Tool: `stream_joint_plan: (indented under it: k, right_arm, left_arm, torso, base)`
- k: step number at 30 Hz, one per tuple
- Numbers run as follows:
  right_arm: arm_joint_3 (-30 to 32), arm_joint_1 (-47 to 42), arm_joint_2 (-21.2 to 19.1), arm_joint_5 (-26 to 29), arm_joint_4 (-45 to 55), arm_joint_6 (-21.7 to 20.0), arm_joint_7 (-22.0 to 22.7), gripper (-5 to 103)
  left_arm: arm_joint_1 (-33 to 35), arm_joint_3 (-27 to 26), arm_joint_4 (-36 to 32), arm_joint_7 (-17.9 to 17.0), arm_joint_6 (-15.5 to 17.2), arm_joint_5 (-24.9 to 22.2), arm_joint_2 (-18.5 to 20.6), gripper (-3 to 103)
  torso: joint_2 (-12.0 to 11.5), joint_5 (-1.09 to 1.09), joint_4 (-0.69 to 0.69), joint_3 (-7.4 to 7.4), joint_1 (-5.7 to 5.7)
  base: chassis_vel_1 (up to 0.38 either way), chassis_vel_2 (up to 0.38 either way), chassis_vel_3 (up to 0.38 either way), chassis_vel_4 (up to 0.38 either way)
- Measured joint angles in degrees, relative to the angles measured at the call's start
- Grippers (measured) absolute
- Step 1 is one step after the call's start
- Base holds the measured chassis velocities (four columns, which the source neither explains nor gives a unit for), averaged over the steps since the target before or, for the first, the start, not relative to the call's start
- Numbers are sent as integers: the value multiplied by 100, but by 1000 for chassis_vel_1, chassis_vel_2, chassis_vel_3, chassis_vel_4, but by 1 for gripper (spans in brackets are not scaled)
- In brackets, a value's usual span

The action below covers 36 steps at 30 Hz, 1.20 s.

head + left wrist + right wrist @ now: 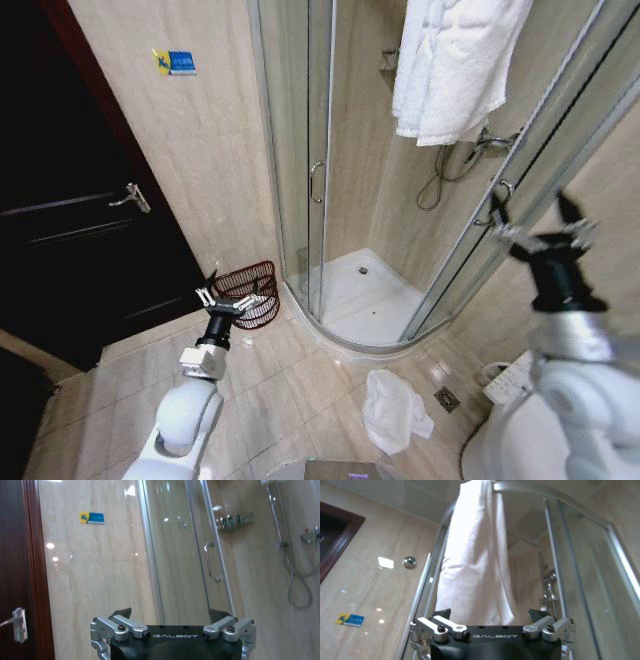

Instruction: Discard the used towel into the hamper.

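Low on the floor tiles, crumpled towel [394, 410] lies nearer left gripper than right gripper [535, 222], raised, fingers open; left gripper [234, 299], open, hovers beside hamper [255, 285].

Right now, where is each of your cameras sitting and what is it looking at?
Head view: high up, looking down at the hamper, floor towel, both arms.
Left wrist view: behind the open left gripper, facing the shower door.
Right wrist view: behind the open right gripper, facing up at the hanging towel.
Shared: blue sticker.
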Motion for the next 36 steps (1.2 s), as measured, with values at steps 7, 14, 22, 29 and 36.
stream_joint_plan:
  k: [7, 14, 22, 29, 36]
  right_arm:
    - [-264, 1299, -914, 310, -700, -375, 32, 100]
    - [-1081, 3338, -1789, 836, -1850, -612, -217, 100]
    - [-3211, 6145, -2099, 1186, -2897, -748, -111, 100]
    - [-5230, 8894, -1341, 1044, -3988, -1121, 210, 100]
    - [-5963, 9905, -625, 822, -4701, -1206, 437, 100]
  left_arm:
    - [181, -7, 113, 2, -148, 131, -100, 100]
    - [219, -37, 62, -26, -198, 180, -230, 100]
    - [183, -112, -9, -11, -152, 137, -182, 100]
    - [122, -178, 10, -13, -140, 54, -255, 100]
    - [220, -246, 115, -13, -304, 55, -380, 100]
  torso:
    - [-17, 1, 1, -9, -7]
    - [-29, -2, 0, -16, -13]
    - [-35, -4, -1, -20, -16]
    - [-41, -6, 1, -22, -18]
    - [-44, -2, 0, -24, -19]
  base:
    - [0, 0, 0, 0]
    - [0, 0, 0, 0]
    - [0, 0, 0, 0]
    - [0, 0, 0, 0]
    - [0, 0, 0, 0]
